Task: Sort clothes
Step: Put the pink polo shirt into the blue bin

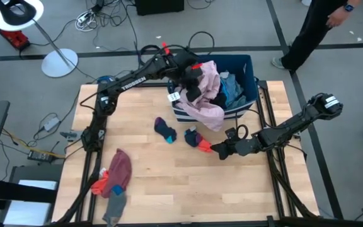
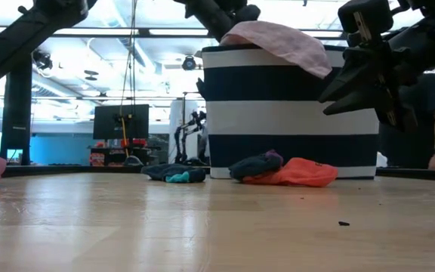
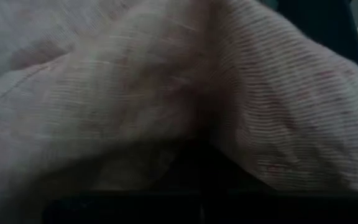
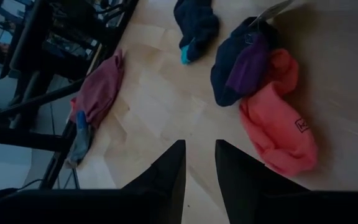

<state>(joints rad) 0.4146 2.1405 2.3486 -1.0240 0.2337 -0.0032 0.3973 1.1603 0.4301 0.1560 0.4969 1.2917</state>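
A pink garment (image 1: 210, 94) is heaped on the dark blue bin with white stripes (image 1: 249, 68) at the table's far right. My left gripper (image 1: 191, 78) is above the bin, shut on this garment. Pink cloth (image 3: 166, 81) fills the left wrist view. More clothes, one of them blue (image 1: 233, 89), lie in the bin. On the table in front of the bin are a dark sock (image 1: 165, 130) and a red-orange piece (image 4: 278, 118) beside a dark blue one (image 4: 235, 68). My right gripper (image 4: 199, 152) hovers just to the right of these, open, with nothing between its fingers. My left gripper holds the pink garment by a bunch of cloth (image 3: 197, 127) near its top, coming slanting down from the table's left. The cloth hides the fingers, so I cannot tell how many layers they have. The garment's lower part (image 1: 214, 118) drapes over the bin's near rim.
A maroon garment (image 1: 120, 169), an orange piece (image 1: 99, 185) and a grey one (image 1: 114, 205) lie at the table's near left. The wood between them and the dark sock is bare. A person (image 1: 314, 31) stands beyond the far right corner.
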